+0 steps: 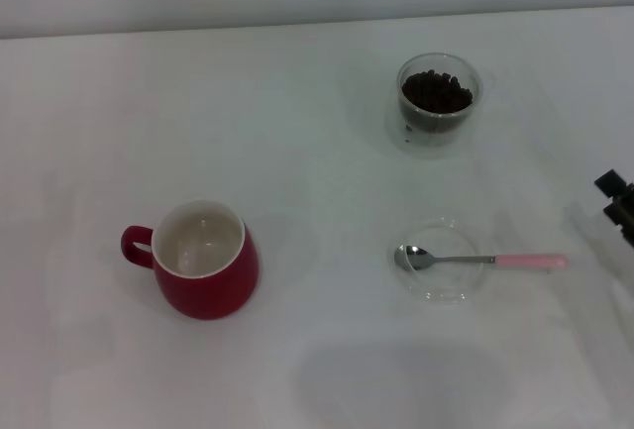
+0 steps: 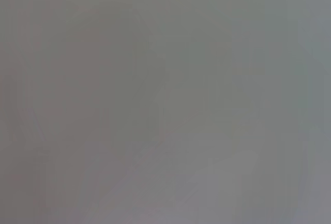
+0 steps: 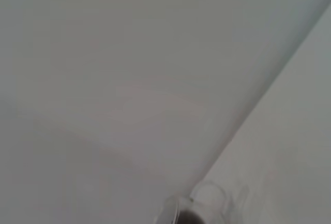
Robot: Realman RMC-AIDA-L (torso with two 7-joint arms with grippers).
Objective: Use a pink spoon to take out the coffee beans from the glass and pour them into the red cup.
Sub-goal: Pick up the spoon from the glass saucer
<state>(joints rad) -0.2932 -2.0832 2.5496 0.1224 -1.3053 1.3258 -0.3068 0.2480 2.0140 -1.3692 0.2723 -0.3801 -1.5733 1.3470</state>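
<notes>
The red cup (image 1: 203,261) stands upright at the left of the white table, handle pointing left, its white inside empty. The glass (image 1: 437,102) stands at the far right and holds the dark coffee beans (image 1: 436,91). The pink spoon (image 1: 480,260) lies flat in front of the glass, its silver bowl on a clear saucer and its pink handle pointing right. Only a dark part of my right gripper (image 1: 617,203) shows at the right edge, a little right of the spoon's handle and apart from it. My left gripper is out of view.
The clear round saucer (image 1: 442,297) lies under the spoon's bowl. The white table (image 1: 317,161) ends at a pale wall at the back. The left wrist view shows only grey. The right wrist view shows table, wall and a faint clear object (image 3: 209,203).
</notes>
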